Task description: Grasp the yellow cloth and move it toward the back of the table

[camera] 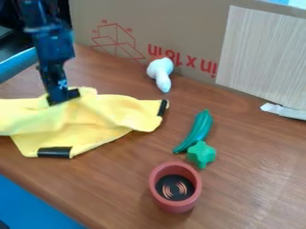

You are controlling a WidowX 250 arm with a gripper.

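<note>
Gripper [63, 97] at yellow cloth [104, 118], bench's [251, 156] left; open or closed, cannot tell. Cardboard box [137, 27] and wood-grain panel [263, 53] wall off rear. White toy [160, 74] right of gripper. Two green toys [197, 129], one reddish cup [157, 190] nearer front edge. Open surface right.

You had a yellow cloth [99, 120] with black patches [54, 152], a dull red cup [175, 205] and a brown, wood-grained tabletop [251, 152].

Camera above, slanting down across wooden table [253, 162], fairly near
</note>
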